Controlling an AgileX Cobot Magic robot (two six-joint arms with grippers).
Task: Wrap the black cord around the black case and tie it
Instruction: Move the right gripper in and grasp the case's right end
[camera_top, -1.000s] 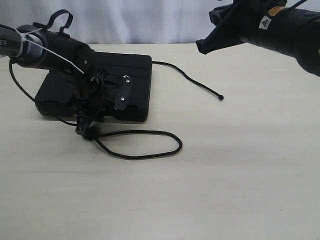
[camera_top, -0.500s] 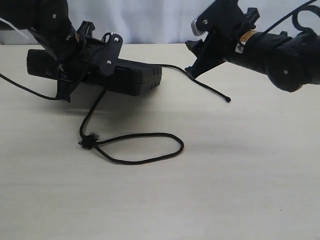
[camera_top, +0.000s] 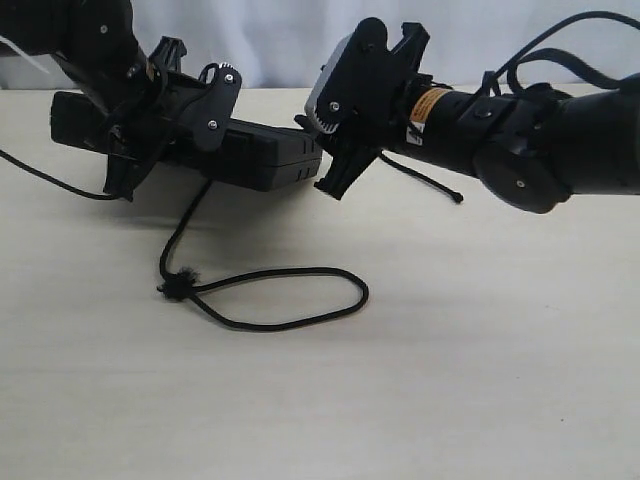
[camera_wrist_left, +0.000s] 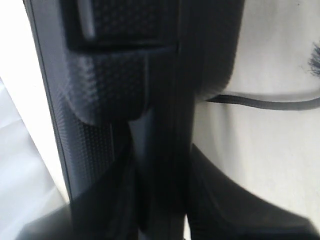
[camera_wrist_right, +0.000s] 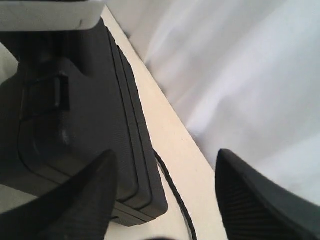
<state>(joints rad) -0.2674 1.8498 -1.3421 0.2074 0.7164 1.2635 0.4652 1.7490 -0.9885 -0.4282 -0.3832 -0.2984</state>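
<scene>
One matte, textured black case (camera_top: 268, 155) — gripped by left claw (camera_top: 160, 140); right claw (camera_top: 328, 150) spread wide.

counter (camera_top: 450, 380): pale, wood-grained | black cord (camera_top: 300, 320) lay on it — a flat loop near the middle, fuzzy knot (camera_top: 177, 287) at the loop's left end | knobbed tip (camera_top: 457, 198) rested farther back, right, well apart from the loop

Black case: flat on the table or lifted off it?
Lifted. The left hand grips the black case clear of the table; the black cord hangs down from it.
</scene>
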